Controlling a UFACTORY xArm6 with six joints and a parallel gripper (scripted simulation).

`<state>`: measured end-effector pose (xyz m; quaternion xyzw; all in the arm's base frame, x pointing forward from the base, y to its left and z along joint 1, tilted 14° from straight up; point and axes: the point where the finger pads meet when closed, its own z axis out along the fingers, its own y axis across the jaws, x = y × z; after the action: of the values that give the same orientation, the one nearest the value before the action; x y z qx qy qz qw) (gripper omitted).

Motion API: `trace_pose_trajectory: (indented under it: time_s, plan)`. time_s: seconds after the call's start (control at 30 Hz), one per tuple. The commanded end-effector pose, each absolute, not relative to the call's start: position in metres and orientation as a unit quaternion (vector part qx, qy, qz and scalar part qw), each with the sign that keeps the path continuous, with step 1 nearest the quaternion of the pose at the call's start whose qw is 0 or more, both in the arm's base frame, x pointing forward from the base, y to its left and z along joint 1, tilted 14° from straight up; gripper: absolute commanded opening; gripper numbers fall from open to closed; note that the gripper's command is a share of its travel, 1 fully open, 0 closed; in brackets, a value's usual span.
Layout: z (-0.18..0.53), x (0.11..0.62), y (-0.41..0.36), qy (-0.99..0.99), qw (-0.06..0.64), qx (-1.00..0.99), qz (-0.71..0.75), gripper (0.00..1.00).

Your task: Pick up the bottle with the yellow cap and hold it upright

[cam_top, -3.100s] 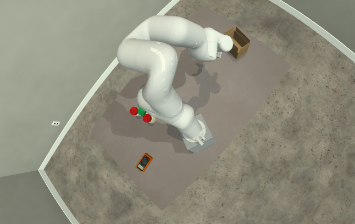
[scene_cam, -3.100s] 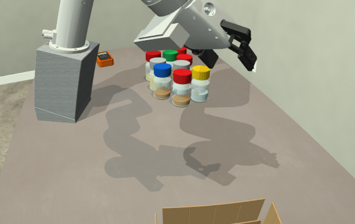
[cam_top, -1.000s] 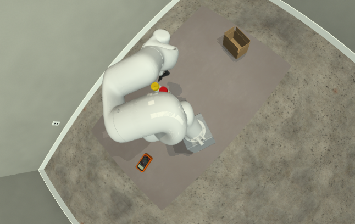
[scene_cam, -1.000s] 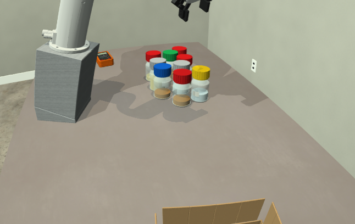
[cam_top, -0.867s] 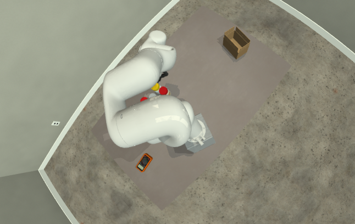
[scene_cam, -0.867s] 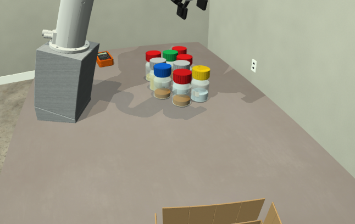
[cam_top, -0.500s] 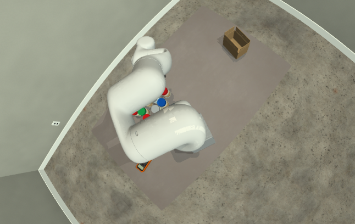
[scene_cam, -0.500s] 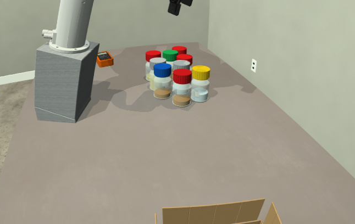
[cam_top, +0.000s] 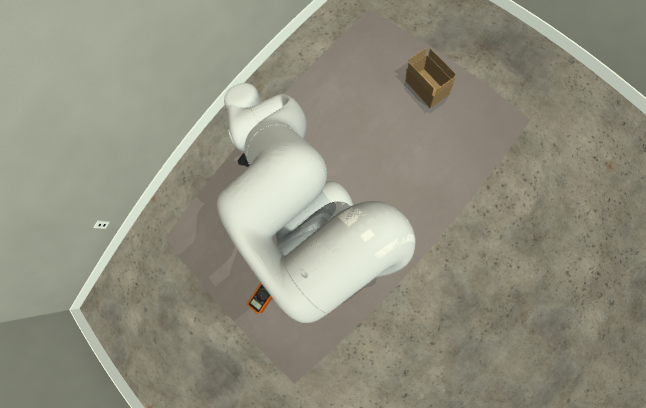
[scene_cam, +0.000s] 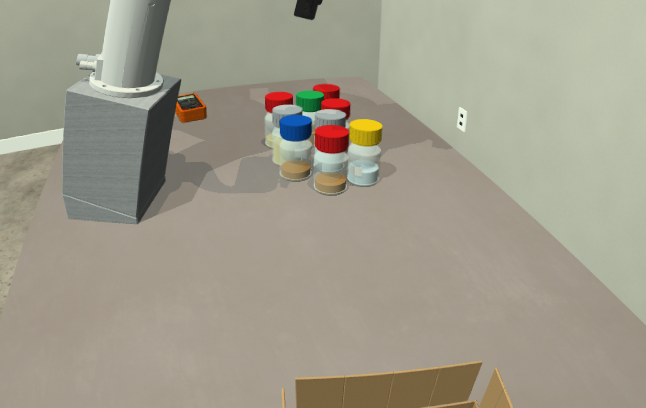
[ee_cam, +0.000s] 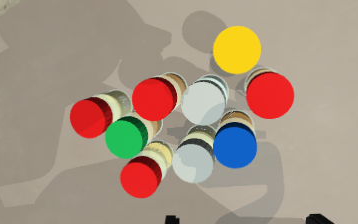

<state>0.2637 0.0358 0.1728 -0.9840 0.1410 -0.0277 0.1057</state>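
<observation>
My pincer (ee_cam: 245, 219) hung wide and empty, high above the cluster. The yellow-capped bottle (ee_cam: 236, 49) stood upright on the worktop (scene_cam: 315, 283) at the cluster's edge, close to a red-capped bottle (ee_cam: 270, 95), far ahead of my fingertips.

A bare robot test room or lab.
A white arm (scene_cam: 130, 45) stands on a grey block (scene_cam: 107, 152) on a long counter (scene_cam: 264, 283). Behind the block lies an orange meter (scene_cam: 190, 107); capped sample jars (scene_cam: 330, 152) cluster beside it, a cardboard box (cam_top: 429, 78) sits far off. Plain walls and a speckled floor (cam_top: 568, 228) surround it.
</observation>
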Motion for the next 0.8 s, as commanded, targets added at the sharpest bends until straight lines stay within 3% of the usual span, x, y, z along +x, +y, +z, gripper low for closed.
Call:
trace_pose_trajectory:
  time_s: [0.0, 0.27, 0.6, 0.77]
  plan:
    - [0.175, 0.251, 0.045, 0.061, 0.058, -0.995, -0.047, 0.79]
    - [0.175, 0.248, 0.048, 0.041, 0.046, -0.997, -0.05, 0.79]
    - [0.182, 0.236, 0.059, -0.147, -0.055, -0.981, -0.113, 0.79]
    - [0.182, 0.236, 0.059, -0.147, -0.055, -0.981, -0.113, 0.79]
